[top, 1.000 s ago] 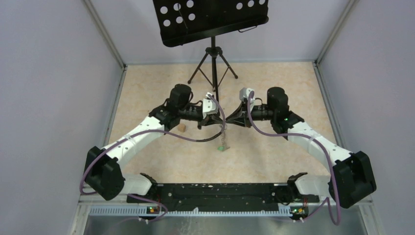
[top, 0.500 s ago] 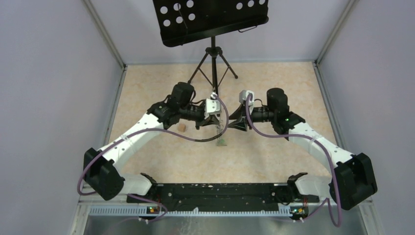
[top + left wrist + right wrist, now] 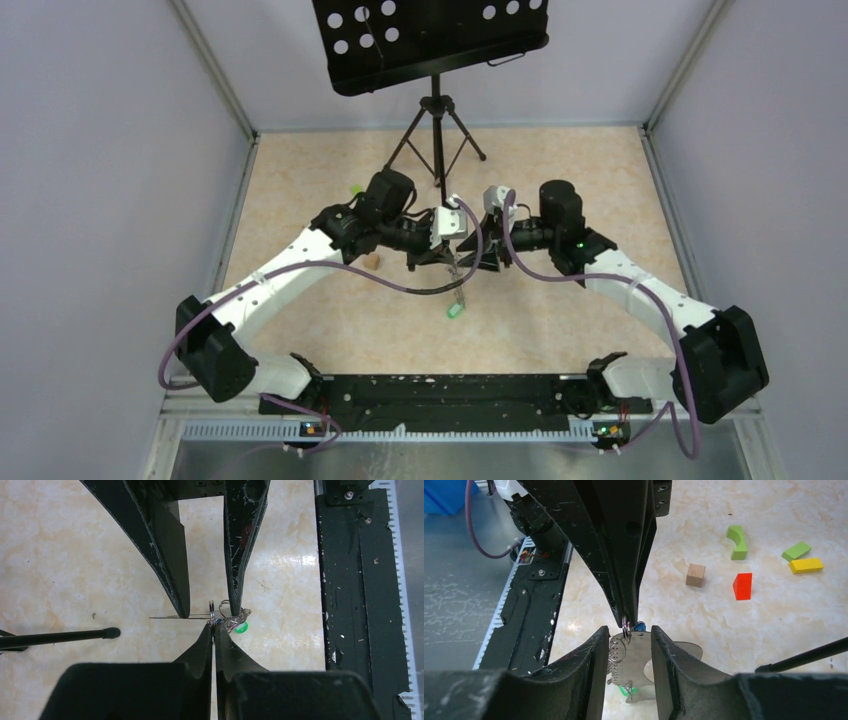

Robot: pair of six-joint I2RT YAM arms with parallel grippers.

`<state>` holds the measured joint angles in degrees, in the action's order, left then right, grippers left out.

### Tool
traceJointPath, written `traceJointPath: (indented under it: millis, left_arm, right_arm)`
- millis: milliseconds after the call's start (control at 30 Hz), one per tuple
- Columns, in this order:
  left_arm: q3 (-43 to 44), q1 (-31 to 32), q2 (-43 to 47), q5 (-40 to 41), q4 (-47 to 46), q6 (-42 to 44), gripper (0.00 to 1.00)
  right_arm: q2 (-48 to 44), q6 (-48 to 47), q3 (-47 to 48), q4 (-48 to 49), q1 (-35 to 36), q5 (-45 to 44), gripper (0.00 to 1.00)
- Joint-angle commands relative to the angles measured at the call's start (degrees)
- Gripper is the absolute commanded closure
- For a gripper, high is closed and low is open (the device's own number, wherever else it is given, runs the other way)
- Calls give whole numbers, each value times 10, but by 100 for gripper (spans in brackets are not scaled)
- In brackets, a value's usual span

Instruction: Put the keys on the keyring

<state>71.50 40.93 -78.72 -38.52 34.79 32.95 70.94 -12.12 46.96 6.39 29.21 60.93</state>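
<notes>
The keyring [image 3: 639,652] is a flat grey piece with a cut-out and a coiled metal chain [image 3: 616,657] along one side. It hangs from a small metal ring [image 3: 626,625]. My left gripper [image 3: 626,620] is shut on that ring, which also shows in the left wrist view [image 3: 213,614]. My right gripper [image 3: 629,630] is open, with its fingertips just in front of the hanging keyring. A blue tag [image 3: 640,626] sits by the ring. A green tag [image 3: 454,310] dangles at the bottom and also shows in the left wrist view [image 3: 242,627]. The keys themselves are too small to make out.
A wooden cube [image 3: 695,575], a red block [image 3: 742,586], two green blocks [image 3: 738,542] and a yellow block [image 3: 806,565] lie on the table beyond the grippers. The black tripod music stand [image 3: 435,120] stands behind, one leg [image 3: 60,637] reaching near the grippers. The black base rail [image 3: 360,580] runs along the near edge.
My left gripper has moved right, toward the right gripper, and the right has shifted slightly left. The green tag now hangs lower in the top view.
</notes>
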Motion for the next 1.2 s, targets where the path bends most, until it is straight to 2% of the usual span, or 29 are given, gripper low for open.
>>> traceJointPath:
  millis: [0,267,400,967,1167]
  left_arm:
    - [26,2,0,0,0,-8,100]
    - [21,4,-5,-6,1,-8,100]
    - [19,4,-3,-7,-2,-8,100]
    - [9,5,-5,-14,-8,-9,100]
    - [6,5,-4,-15,-11,-9,100]
  right_arm:
    - [4,7,22,34,7,31,65]
    - [12,10,26,34,13,20,74]
    - [16,6,25,30,15,12,81]
    - [12,9,29,28,16,7,83]
    - [10,10,29,29,15,8,87]
